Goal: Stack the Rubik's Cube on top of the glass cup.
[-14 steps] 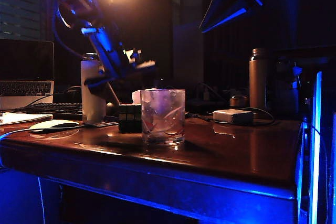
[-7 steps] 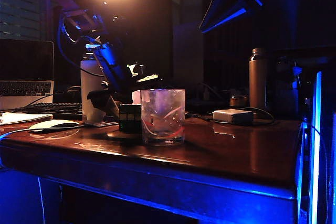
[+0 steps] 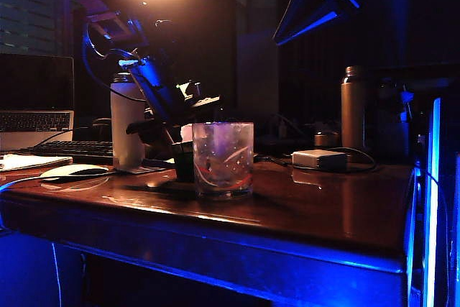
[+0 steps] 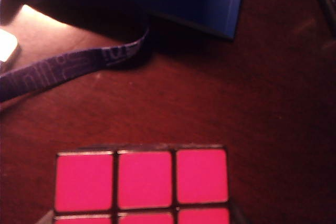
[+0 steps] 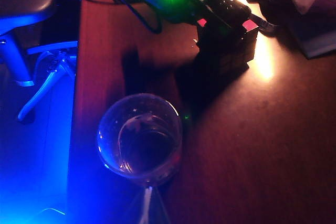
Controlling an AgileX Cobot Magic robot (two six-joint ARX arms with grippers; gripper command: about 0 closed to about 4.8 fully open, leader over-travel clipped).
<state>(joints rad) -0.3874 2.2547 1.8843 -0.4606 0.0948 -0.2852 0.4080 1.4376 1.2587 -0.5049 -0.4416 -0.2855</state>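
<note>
Dim blue-lit desk [image 3: 323,206]; left pincer [image 5: 226,22] is lowered around the Rubik's Cube [image 4: 142,182], grip can't be told yet. Glass cup [image 3: 223,159] sits just beside it. Right pincer [image 3: 287,34] is parked high; it is shut and empty. Next: a firm squeeze and lift are needed, probably.

The dark Rubik's Cube [image 5: 227,39], pink-faced, sits apparently just behind the upright, empty glass cup [image 3: 223,159].
</note>
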